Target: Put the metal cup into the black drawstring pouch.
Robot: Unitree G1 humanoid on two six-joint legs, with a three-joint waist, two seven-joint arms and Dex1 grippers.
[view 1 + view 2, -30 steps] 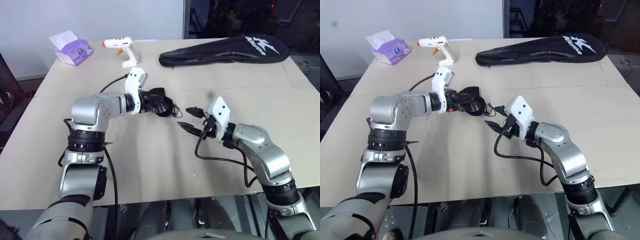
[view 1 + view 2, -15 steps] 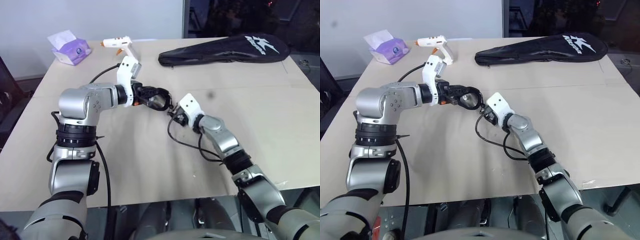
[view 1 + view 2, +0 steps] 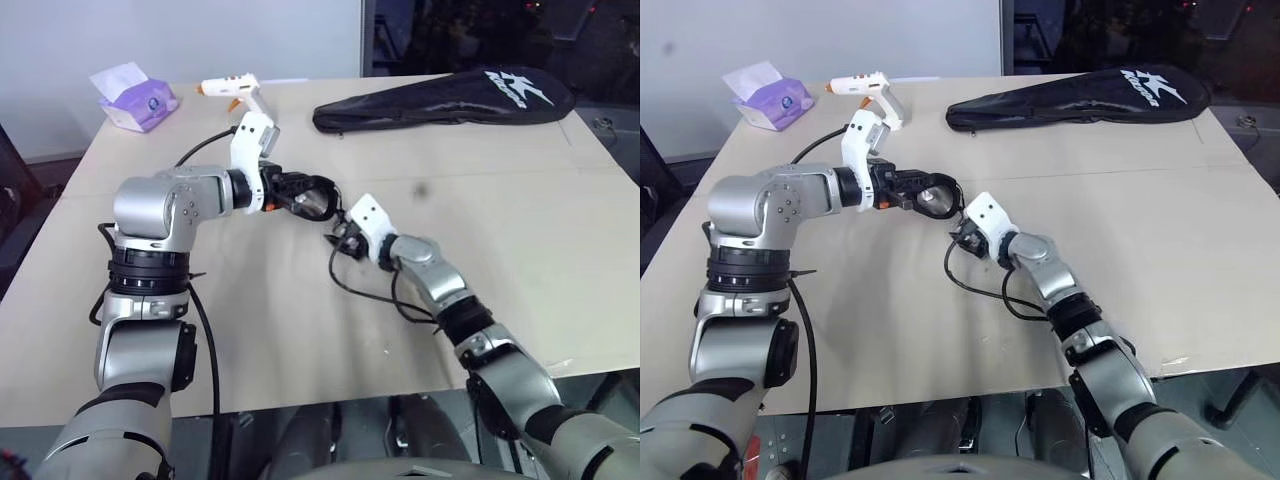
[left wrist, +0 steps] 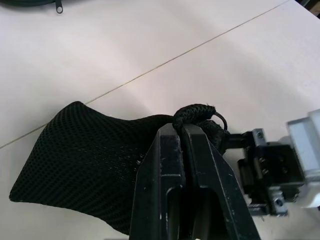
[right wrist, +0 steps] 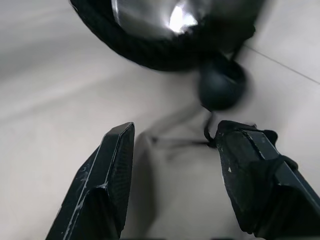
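The black drawstring pouch (image 3: 314,195) hangs just above the table, its mouth facing my right arm. My left gripper (image 4: 180,134) is shut on the pouch's gathered rim. The shiny metal cup (image 5: 150,17) sits inside the pouch, seen through the ringed mouth. My right gripper (image 5: 175,132) is open with nothing between its fingers. It is just in front of and below the pouch mouth, close to the cord's round black knot (image 5: 221,85). From the head, the right gripper (image 3: 337,240) lies low over the table, right of the pouch.
At the table's far side lie a long black racket bag (image 3: 440,95) with white lettering, a white glue gun (image 3: 240,92) and a purple tissue pack (image 3: 135,97). A black cable (image 3: 360,290) loops on the table under my right forearm.
My right arm has swung left and forward, bringing its open gripper from mid-table up to the pouch mouth. The left gripper has kept its hold on the pouch, almost still.
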